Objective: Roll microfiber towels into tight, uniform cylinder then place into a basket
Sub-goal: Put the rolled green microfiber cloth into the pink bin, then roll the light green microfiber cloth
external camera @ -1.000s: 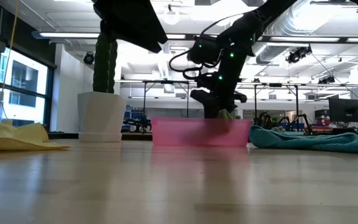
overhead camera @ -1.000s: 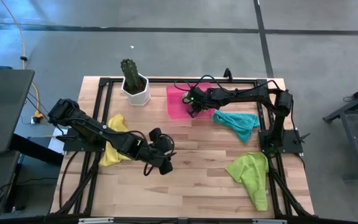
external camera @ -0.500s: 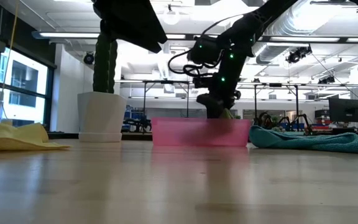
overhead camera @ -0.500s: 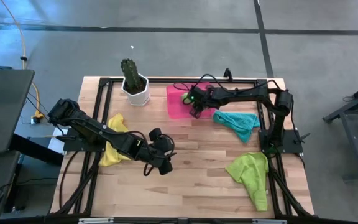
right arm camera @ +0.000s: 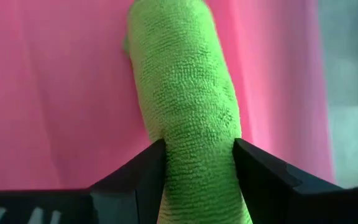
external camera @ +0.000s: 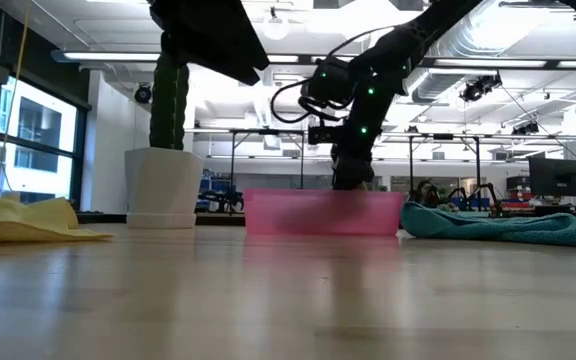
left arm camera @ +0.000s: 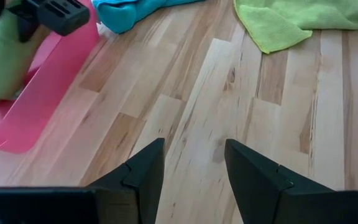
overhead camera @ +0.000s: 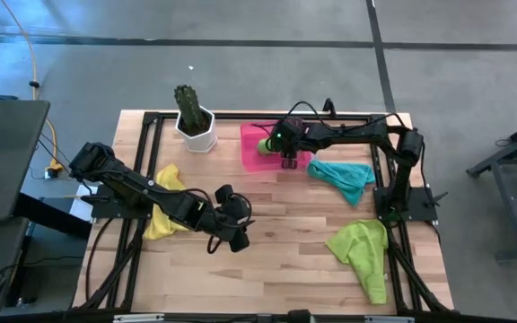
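Your right gripper (right arm camera: 194, 165) has its jaws clamped on the rolled lime green towel (right arm camera: 185, 106), and over the last second it has carried the roll from the near rim further over the pink basket (overhead camera: 257, 154), so the roll now hangs above the pink floor; the placing looks close, with release remaining; your left gripper (left arm camera: 191, 165) waits with jaws part open over the bare surface (overhead camera: 276, 242); the teal towel (overhead camera: 341, 175), the second lime towel (overhead camera: 364, 251) and the yellow towel (overhead camera: 164, 215) lie unrolled.
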Controlling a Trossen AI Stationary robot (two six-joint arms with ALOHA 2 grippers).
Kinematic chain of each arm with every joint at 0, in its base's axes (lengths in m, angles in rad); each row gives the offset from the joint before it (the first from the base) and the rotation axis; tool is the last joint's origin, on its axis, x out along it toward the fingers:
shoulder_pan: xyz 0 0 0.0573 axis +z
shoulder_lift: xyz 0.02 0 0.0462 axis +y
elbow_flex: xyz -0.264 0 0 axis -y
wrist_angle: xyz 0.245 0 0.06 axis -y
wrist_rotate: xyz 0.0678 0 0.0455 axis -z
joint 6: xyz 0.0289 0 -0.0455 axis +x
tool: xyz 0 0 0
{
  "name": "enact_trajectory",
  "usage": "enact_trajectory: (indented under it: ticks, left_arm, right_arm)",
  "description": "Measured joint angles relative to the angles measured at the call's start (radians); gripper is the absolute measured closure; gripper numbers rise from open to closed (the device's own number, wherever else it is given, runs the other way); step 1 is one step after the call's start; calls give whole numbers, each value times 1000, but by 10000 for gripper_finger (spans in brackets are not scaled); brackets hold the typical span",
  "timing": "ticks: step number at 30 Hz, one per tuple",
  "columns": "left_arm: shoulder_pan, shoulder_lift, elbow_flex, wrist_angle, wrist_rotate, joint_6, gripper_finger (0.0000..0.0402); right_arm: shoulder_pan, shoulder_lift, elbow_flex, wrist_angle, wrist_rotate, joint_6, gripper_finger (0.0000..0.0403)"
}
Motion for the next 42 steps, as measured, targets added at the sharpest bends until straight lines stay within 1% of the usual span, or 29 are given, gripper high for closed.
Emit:
enact_trajectory:
  ticks: [9,12,15,19,22,25,27,30,32,35,38,40,42]
  left_arm:
    - [0,0,0,0,0,-1,243]
    - [0,0,0,0,0,-1,243]
    - [3,0,0,0,-1,-1,243]
    - [4,0,0,0,-1,-1,243]
    - [4,0,0,0,-1,-1,243]
    - [4,0,0,0,-2,-1,243]
    - [4,0,0,0,-2,-1,243]
    - [4,0,0,0,-2,-1,243]
    - [4,0,0,0,-4,-1,243]
    - [4,0,0,0,-5,-1,243]
    - [4,0,0,0,-5,-1,243]
    - [4,0,0,0,-5,-1,243]
    - [2,0,0,0,-5,-1,243]
  right_arm:
    - [-56,0,0,85,9,-18,226]
    - [-59,0,0,82,7,34,226]
    - [-59,0,0,82,-7,52,226]
    - [-64,0,0,85,-64,-51,224]
    - [-67,0,0,85,-94,-97,209]
    - [-67,0,0,91,-89,-97,181]
    - [-66,0,2,84,-66,-61,165]
    - [-49,-4,38,-24,21,6,156]
    - [-33,-21,79,-153,76,20,156]
    - [-9,-48,160,-362,96,119,156]
    - [15,-74,253,-611,55,276,156]
    - [29,-97,301,-772,-16,373,156]
    - [45,-123,321,-885,-109,462,156]
